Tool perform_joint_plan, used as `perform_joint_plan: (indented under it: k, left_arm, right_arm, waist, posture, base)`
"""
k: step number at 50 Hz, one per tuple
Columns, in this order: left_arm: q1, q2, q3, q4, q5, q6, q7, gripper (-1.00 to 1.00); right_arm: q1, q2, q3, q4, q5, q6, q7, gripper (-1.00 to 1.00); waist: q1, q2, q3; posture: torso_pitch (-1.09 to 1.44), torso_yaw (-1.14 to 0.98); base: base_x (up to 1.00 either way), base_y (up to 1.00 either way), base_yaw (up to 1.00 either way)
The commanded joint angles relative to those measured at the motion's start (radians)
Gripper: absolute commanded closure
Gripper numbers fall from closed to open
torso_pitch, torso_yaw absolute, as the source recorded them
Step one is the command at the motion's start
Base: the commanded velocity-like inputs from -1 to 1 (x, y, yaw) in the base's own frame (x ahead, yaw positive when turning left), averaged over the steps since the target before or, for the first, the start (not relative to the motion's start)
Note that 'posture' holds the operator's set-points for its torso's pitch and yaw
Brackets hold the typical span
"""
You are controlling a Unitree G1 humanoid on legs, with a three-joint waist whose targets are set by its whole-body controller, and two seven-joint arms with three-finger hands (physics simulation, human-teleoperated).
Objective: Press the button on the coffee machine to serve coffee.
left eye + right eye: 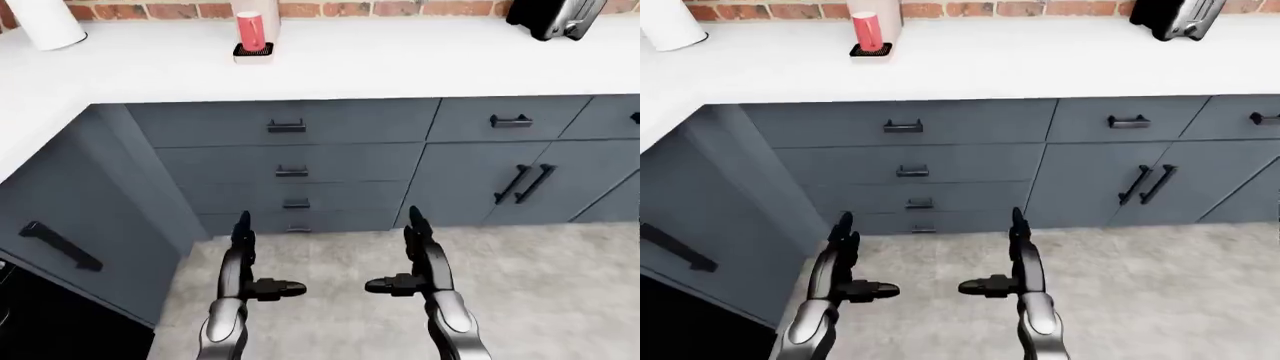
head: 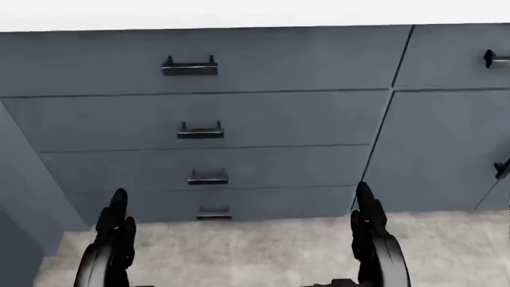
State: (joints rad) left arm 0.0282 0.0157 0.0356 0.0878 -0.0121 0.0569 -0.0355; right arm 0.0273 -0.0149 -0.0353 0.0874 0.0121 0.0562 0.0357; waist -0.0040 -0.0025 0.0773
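Both arms reach low over the grey floor [image 1: 560, 285], well short of the cabinets. The left hand [image 1: 248, 262] and the right hand [image 1: 415, 259] are empty, with fingers straight and thumbs turned toward each other. The coffee machine [image 1: 262, 22] stands near the top left of the left-eye view on the white table [image 1: 400, 60], against the brick wall [image 1: 350, 9], with a red cup [image 1: 250, 31] on its drip tray; its button cannot be made out. Below it runs a stack of blue-grey drawers [image 1: 290, 157] with black handles. A dark toaster [image 1: 555, 16] sits at the top right, and a white cylinder [image 1: 45, 22] at the top left.
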Motion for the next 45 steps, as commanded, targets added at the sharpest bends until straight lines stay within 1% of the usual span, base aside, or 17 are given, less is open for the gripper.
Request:
perform_joint_plan:
  k: [1,2,3,4,5,6,7,8,9,20,24,27,31,33,38,40,45]
  left_arm:
    - [-0.033,0.004,0.005,-0.064,-0.005,-0.076,-0.002,-1.00]
    - [-0.033,0.004,0.004,-0.066,-0.004,-0.073,0.000,-1.00]
    - [-0.032,0.003,0.003,-0.071,-0.004,-0.069,0.000,-1.00]
    - [-0.030,0.003,0.002,-0.076,-0.002,-0.066,0.002,-1.00]
    - [-0.031,0.003,0.003,-0.071,-0.003,-0.070,0.000,-1.00]
    - [-0.035,0.004,0.004,-0.054,-0.003,-0.081,0.000,-1.00]
    - [-0.034,0.003,0.003,-0.059,-0.003,-0.078,0.000,-1.00]
    - [-0.036,0.004,0.003,-0.053,-0.002,-0.081,0.001,-1.00]
    - [-0.029,0.003,0.001,-0.078,-0.002,-0.062,0.002,-1.00]
    - [-0.033,-0.003,-0.004,-0.065,-0.001,-0.060,0.008,-1.00]
    - [-0.048,-0.003,-0.001,-0.105,-0.014,-0.006,0.017,-1.00]
    - [-0.067,-0.002,-0.001,-0.149,-0.026,0.049,0.024,-1.00]
    - [-0.126,0.007,0.014,-0.203,-0.051,0.154,0.039,-1.00]
    - [-0.170,0.015,0.023,-0.222,-0.062,0.206,0.047,-1.00]
    - [-0.276,0.042,0.052,-0.276,-0.090,0.334,0.068,-1.00]
    - [-0.301,0.051,0.058,-0.336,-0.111,0.411,0.075,-1.00]
    - [-0.386,0.088,0.093,-0.404,-0.157,0.548,0.095,-1.00]
  right_arm:
    - [-0.033,-0.007,-0.002,-0.063,0.002,-0.072,0.006,-1.00]
    - [-0.032,-0.006,-0.002,-0.066,0.002,-0.071,0.006,-1.00]
    - [-0.033,-0.007,-0.003,-0.064,0.004,-0.073,0.007,-1.00]
    - [-0.027,-0.005,-0.001,-0.087,0.001,-0.057,0.004,-1.00]
    - [-0.026,-0.005,-0.001,-0.088,0.002,-0.058,0.005,-1.00]
    - [-0.029,-0.005,-0.004,-0.080,0.003,-0.064,0.005,-1.00]
    - [-0.028,-0.005,-0.003,-0.084,0.003,-0.062,0.005,-1.00]
    - [-0.027,-0.006,-0.003,-0.084,0.002,-0.063,0.005,-1.00]
    - [-0.030,-0.006,-0.004,-0.073,0.002,-0.071,0.007,-1.00]
    - [-0.032,-0.002,-0.002,-0.108,-0.015,-0.042,-0.013,-1.00]
    - [-0.050,-0.008,-0.013,-0.143,-0.007,-0.001,-0.022,-1.00]
    - [-0.057,-0.008,-0.015,-0.218,-0.003,0.072,-0.033,-1.00]
    - [-0.081,-0.020,-0.029,-0.322,0.001,0.186,-0.037,-1.00]
    - [-0.102,-0.024,-0.035,-0.343,-0.001,0.226,-0.040,-1.00]
    - [-0.178,-0.041,-0.044,-0.422,-0.003,0.359,-0.044,-1.00]
    - [-0.196,-0.045,-0.041,-0.440,-0.010,0.390,-0.041,-1.00]
    - [-0.293,-0.072,-0.072,-0.573,0.000,0.577,-0.049,-1.00]
  waist:
    - [-0.002,-0.008,-0.001]
    - [0.002,-0.007,-0.034]
    - [0.007,-0.001,-0.061]
    - [0.007,-0.001,-0.052]
    - [0.006,-0.007,-0.018]
    - [0.007,-0.008,-0.040]
    - [0.007,-0.008,-0.068]
    - [0.008,-0.008,-0.074]
    - [0.008,-0.007,-0.073]
    - [0.008,-0.005,-0.087]
    - [0.008,-0.004,-0.092]
    - [0.008,-0.005,-0.093]
    - [0.009,-0.005,-0.092]
    - [0.010,-0.006,-0.090]
    - [0.009,-0.006,-0.091]
    - [0.009,-0.005,-0.090]
    - [0.008,-0.003,-0.087]
  posture:
    - [0.00,0.00]
    - [0.00,0.00]
    - [0.00,0.00]
    - [0.00,0.00]
    - [0.00,0.00]
    - [0.00,0.00]
    - [0.00,0.00]
    - [0.00,0.00]
    - [0.00,0.00]
    - [0.00,0.00]
    - [0.00,0.00]
    - [0.00,0.00]
    - [0.00,0.00]
    - [0.00,0.00]
    - [0.00,0.00]
    - [0.00,0.00]
    - [0.00,0.00]
  base:
    - [0.00,0.00,0.00]
    - [0.00,0.00,0.00]
    - [0.00,0.00,0.00]
    - [0.00,0.00,0.00]
    - [0.00,0.00,0.00]
    - [0.00,0.00,0.00]
    - [0.00,0.00,0.00]
    - [0.00,0.00,0.00]
    - [0.00,0.00,0.00]
    - [0.00,0.00,0.00]
    - [0.00,0.00,0.00]
    - [0.00,0.00,0.00]
    - [0.00,0.00,0.00]
    - [0.00,0.00,0.00]
    - [0.00,0.00,0.00]
    - [0.00,0.00,0.00]
    - [0.00,0.00,0.00]
